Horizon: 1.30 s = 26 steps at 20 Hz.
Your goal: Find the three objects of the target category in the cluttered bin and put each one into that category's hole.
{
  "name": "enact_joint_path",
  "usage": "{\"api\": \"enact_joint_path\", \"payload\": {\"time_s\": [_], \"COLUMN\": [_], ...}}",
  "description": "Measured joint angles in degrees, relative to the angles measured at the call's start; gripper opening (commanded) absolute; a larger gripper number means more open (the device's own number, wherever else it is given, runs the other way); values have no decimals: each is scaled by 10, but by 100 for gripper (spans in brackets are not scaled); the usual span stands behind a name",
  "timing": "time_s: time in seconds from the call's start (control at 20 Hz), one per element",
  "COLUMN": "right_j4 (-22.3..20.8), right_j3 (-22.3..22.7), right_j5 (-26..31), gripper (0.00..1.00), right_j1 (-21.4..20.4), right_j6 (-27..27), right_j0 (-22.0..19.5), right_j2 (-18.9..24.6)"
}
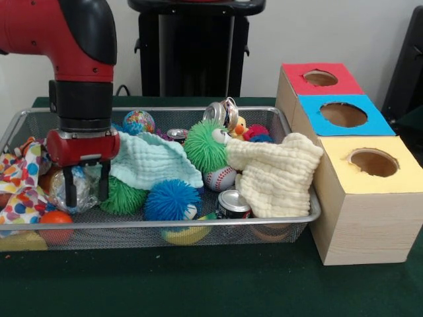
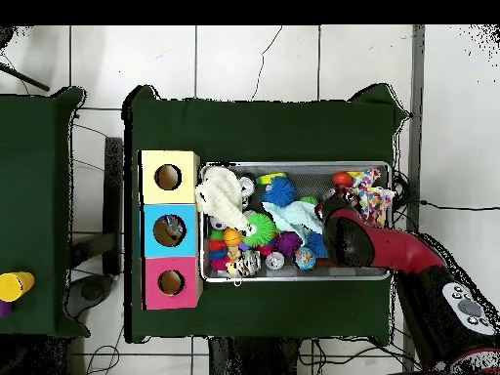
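The wire-mesh bin (image 1: 291, 222) lies on the green table, full of toys and cloths; it also shows in the overhead view (image 2: 293, 164). One crushed transparent bottle (image 1: 80, 191) lies at the bin's left end in the front view. My gripper (image 1: 86, 188) hangs low over it, open, with one finger (image 1: 69, 190) on each side of the bottle. I cannot tell whether the fingers touch it. In the overhead view the red arm (image 2: 376, 244) covers the gripper. Another clear bottle shows in the blue box's hole.
Three wooden boxes with holes stand beside the bin: red (image 1: 320, 78), blue (image 1: 343, 115), yellow (image 1: 373, 162). Silver cans (image 1: 221, 112) (image 1: 232, 202), spiky balls (image 1: 172, 199) (image 1: 203, 145), a mint cloth (image 1: 155, 162), a cream cloth (image 1: 274, 172) and a spotted cloth (image 1: 23, 185) crowd the bin.
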Motion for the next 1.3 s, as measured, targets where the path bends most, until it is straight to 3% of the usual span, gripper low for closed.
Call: {"api": "enact_joint_path", "payload": {"time_s": [0.85, 0.9, 1.3], "right_j4": [0, 0, 0], "right_j3": [4, 4, 11], "right_j5": [13, 13, 13], "gripper": [100, 0, 0], "right_j1": [-14, -15, -15], "right_j6": [0, 0, 0], "right_j0": [-5, -6, -28], "right_j2": [7, 7, 29]}}
